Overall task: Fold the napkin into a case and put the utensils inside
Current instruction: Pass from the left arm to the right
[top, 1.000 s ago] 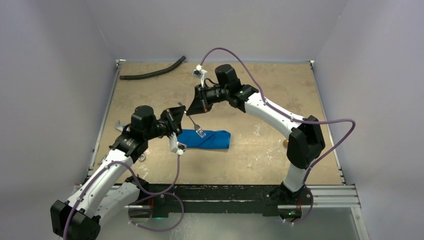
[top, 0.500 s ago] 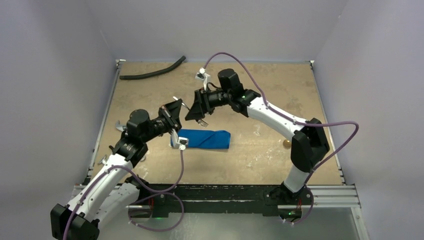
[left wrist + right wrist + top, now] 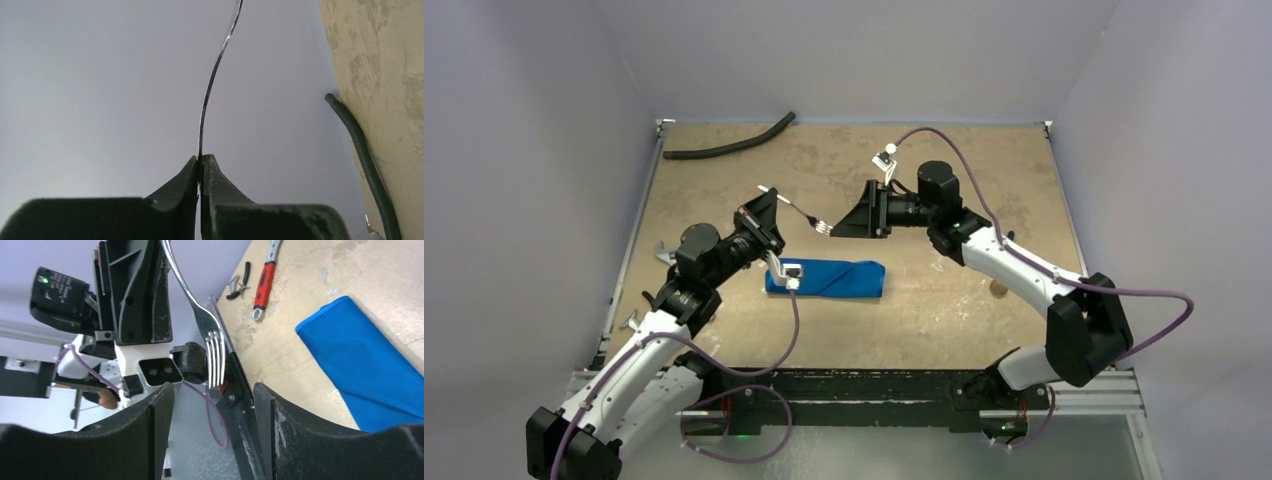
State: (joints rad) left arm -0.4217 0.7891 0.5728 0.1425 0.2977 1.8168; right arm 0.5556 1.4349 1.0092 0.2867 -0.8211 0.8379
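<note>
Polished metal fork — glossy, smooth blue cloth napkin.

Soft, even light from above leaves only faint shadows on the desk, the fork glints brightly, and the right wrist's near fingers look dark and slightly blurred.

**Two white-and-black robot arms with purple cables**

The left arm and right arm have glossy white shells joined by chunky black cylindrical joints. Each carries a looping purple cable. The left tool is dark and tapered. The right tool has broad black fingers with pale scuffed edges. In the right wrist view a green light glows at ten o'clock.
</note>
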